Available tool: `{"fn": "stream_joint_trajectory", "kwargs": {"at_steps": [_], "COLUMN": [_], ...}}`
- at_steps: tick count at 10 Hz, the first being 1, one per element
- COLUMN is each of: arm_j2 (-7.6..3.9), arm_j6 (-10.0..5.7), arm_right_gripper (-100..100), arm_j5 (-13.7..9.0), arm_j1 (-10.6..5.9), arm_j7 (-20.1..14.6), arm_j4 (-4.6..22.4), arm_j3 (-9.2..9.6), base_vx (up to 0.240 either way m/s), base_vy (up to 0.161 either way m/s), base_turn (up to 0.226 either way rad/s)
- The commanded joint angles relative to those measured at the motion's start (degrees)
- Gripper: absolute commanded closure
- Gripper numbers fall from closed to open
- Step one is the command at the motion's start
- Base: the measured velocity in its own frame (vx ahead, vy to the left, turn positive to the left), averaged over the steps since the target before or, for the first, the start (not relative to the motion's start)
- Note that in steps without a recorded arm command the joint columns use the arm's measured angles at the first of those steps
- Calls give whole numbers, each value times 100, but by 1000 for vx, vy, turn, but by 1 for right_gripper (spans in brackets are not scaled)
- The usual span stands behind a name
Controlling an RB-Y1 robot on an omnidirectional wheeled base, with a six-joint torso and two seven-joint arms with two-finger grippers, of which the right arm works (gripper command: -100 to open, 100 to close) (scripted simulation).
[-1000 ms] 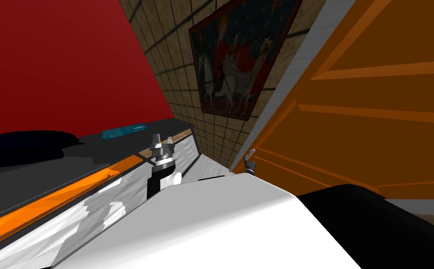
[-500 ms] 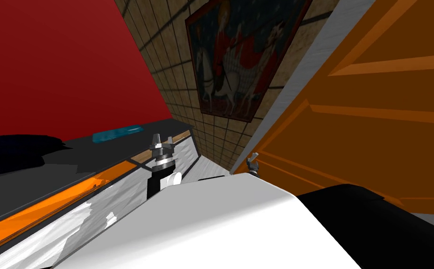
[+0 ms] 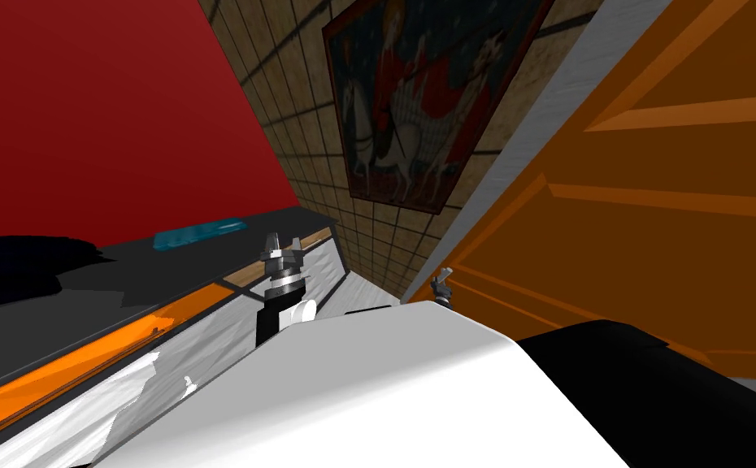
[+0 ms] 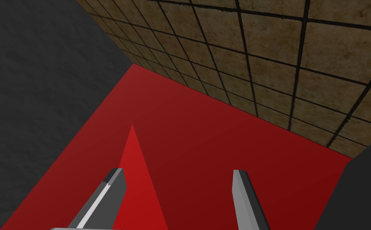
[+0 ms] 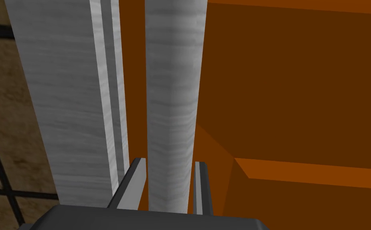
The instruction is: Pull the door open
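An orange door [image 3: 653, 244], its raised panel strips a lighter orange, sits in a pale grey frame [image 3: 523, 138] streaked with wood grain. The handle [image 5: 172, 100] is the same pale, grained grey. The tiled wall [image 3: 319, 162] beside the frame is mottled tan, crossed by a grid of dark lines. On it is a painting [image 3: 417, 97] in deep blue and red with a white horse, edged in dark brown. The red wall [image 3: 108, 114] next to it is flat and plain. A dark grey counter [image 3: 124, 284] carries a teal slab [image 3: 197, 233] near its far edge. A bright orange band [image 3: 84, 357] runs along its front edge.
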Motion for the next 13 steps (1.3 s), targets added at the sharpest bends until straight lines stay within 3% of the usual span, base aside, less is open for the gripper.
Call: {"fn": "stream_joint_trajectory", "kwargs": {"at_steps": [1,3,10,12,13], "arm_j2": [-3,-3,-248,-250,-301], "arm_j6": [5,5,-14,-36,-62], "arm_right_gripper": [100,100,100,100,100], "arm_j5": [0,0,329,348,425], "arm_j1": [-3,-3,131,82,129], "arm_j7": [2,2,-255,-302,-355], "arm_j4": [2,2,-323,-242,-305], "arm_j3": [-2,-2,525,545,680], "base_vx": [-4,0,-206,-151,-148], "base_vy": [-5,0,22,27,8], "base_turn": [11,0,55,22,39]}}
